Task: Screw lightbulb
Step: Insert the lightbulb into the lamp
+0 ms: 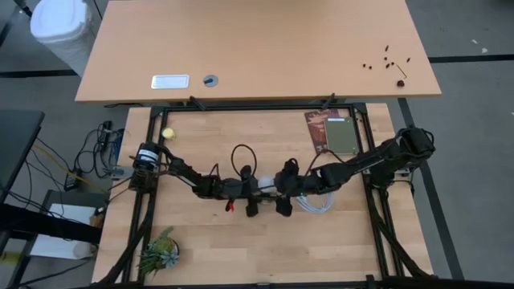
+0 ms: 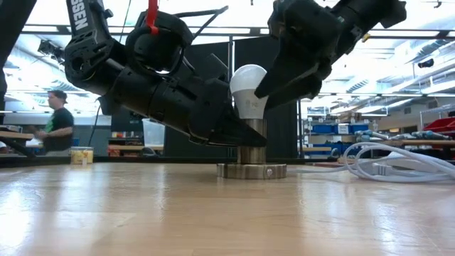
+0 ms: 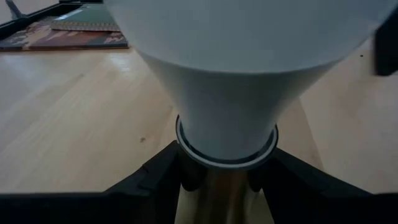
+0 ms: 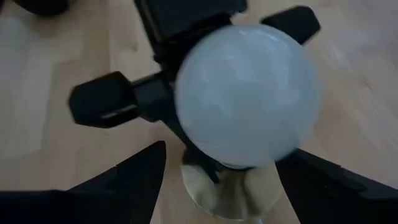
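The white lightbulb (image 2: 247, 87) stands upright in a metal socket (image 2: 250, 144) whose round base disc (image 2: 252, 171) rests flat on the wooden table. My left gripper (image 2: 226, 134) reaches in low from the table's left and is shut on the socket's stem below the bulb. My right gripper (image 2: 279, 80) slants down from the right and is shut on the bulb's dome (image 4: 249, 93). In the high view both grippers (image 1: 259, 188) (image 1: 281, 186) meet at the table's middle, with the bulb (image 1: 266, 182) between them. My left gripper pinches the socket's metal stem (image 3: 219, 196) between its two fingers (image 3: 163, 180), just under the bulb's narrow neck. The fingers come nearly level from the table's left. The socket stands upright with its base disc on the table. My right gripper holds the bulb's rounded dome by its sides, one finger (image 2: 281, 75) against the dome's right flank (image 2: 263, 85); the other is hidden behind the bulb. The fingers slant down from the upper right. The bulb sits upright in the socket.
A coiled white cable (image 2: 398, 165) lies right of the socket (image 1: 315, 202). A notebook (image 1: 336, 133) lies at the far right, a small yellow tub (image 1: 168, 133) at the far left, a green plant (image 1: 161, 254) at the near left. A person (image 2: 60, 121) stands in the room beyond.
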Available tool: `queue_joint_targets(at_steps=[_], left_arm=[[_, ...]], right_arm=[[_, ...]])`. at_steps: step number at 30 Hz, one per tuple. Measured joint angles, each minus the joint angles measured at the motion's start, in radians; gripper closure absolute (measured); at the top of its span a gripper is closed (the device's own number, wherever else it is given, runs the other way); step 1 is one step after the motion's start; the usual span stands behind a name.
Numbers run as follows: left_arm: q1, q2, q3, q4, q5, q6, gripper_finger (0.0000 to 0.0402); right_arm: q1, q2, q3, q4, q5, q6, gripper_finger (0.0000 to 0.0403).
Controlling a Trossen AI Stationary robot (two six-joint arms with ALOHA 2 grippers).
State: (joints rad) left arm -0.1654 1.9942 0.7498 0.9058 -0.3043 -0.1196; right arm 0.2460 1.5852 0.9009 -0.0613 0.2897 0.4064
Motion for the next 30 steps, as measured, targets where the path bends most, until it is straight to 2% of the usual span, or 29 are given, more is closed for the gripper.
queue_joint_targets(at_steps=[5,10,13,17,20,23,27,30], left_arm=[[-0.004,0.000,0.000,-0.002,-0.016,-0.018,0.0208],[0.003,0.000,0.000,-0.008,-0.068,-0.027,0.0208],[0.001,0.000,0.000,-0.008,-0.071,-0.028,0.0208],[0.000,0.000,0.000,-0.006,-0.043,-0.025,0.0208],[0.000,0.000,0.000,-0.006,-0.019,-0.017,0.0208],[0.000,0.000,0.000,-0.005,-0.011,-0.011,0.0208],[0.000,0.000,0.000,-0.005,-0.005,0.009,0.0208],[0.000,0.000,0.000,-0.005,-0.004,0.011,0.0208]], right_arm=[[0.046,0.000,-0.002,0.020,-0.011,-0.013,0.0095],[0.096,0.000,0.001,0.049,-0.100,-0.029,0.0095],[0.105,0.000,0.000,0.032,-0.066,-0.024,0.0095],[0.089,0.000,0.000,-0.024,0.040,0.013,0.0095],[0.058,0.000,0.001,-0.049,0.041,0.017,0.0095],[0.026,0.000,0.040,-0.151,0.020,0.003,0.0095],[-0.014,0.000,0.128,-0.303,0.003,-0.066,0.0095],[-0.033,0.000,0.165,-0.311,-0.016,-0.134,0.0092]])
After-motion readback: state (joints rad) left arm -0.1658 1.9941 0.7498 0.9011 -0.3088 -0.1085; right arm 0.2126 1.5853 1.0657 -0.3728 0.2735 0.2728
